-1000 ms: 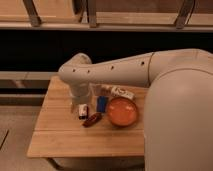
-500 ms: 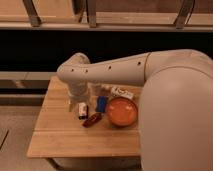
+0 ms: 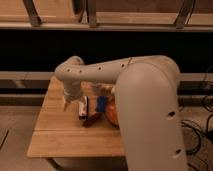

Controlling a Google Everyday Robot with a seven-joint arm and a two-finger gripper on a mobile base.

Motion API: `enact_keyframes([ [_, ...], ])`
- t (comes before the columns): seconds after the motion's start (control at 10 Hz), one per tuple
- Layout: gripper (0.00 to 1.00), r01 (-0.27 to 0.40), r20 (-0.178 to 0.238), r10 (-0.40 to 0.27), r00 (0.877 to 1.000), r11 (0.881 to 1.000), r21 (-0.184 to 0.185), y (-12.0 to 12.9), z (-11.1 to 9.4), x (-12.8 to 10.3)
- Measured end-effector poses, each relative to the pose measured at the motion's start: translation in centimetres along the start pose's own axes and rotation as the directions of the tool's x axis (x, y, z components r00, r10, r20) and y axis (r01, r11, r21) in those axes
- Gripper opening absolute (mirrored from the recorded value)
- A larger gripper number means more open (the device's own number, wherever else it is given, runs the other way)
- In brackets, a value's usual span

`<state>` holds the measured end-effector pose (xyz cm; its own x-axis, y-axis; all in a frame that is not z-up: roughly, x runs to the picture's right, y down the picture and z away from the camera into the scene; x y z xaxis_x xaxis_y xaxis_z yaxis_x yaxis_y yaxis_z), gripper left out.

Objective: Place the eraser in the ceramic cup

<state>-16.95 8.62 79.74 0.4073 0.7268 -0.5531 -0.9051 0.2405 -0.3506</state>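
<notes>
The eraser (image 3: 83, 110), a small white block with a dark and red end, lies on the wooden table (image 3: 55, 135) just right of the arm's wrist. My gripper (image 3: 70, 103) hangs down from the bent arm over the table's left-middle, next to the eraser and a little to its left. I cannot make out the ceramic cup; it may be hidden behind the wrist or the arm.
A blue rectangular block (image 3: 101, 104) stands right of the eraser. A dark red-brown elongated object (image 3: 93, 120) lies in front of it. The orange bowl (image 3: 111, 113) is half hidden by my large pale arm link (image 3: 150, 110). A dark shelf front runs behind the table.
My big arm link has swung further left into the picture and now covers most of the orange bowl. The gripper has moved sideways and lower, and the eraser stays about where it was.
</notes>
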Motion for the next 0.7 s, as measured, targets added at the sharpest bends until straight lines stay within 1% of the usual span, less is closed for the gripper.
enact_keyframes([
  [0.1, 0.65, -0.017, 0.009, 0.017, 1.0, 1.0, 0.005, -1.0, 0.6, -0.8],
  [0.2, 0.65, -0.08, 0.022, 0.079, 0.997, 0.997, 0.021, -3.2, 1.4, -2.0],
  [0.3, 0.65, -0.129, 0.023, 0.128, 0.992, 0.991, 0.032, -4.9, 2.1, -2.4],
  [0.4, 0.65, -0.161, 0.009, 0.161, 0.987, 0.986, 0.049, -6.2, 2.7, -2.3],
  [0.7, 0.65, -0.162, 0.011, 0.161, 0.987, 0.986, 0.047, -6.1, 2.6, -2.3],
])
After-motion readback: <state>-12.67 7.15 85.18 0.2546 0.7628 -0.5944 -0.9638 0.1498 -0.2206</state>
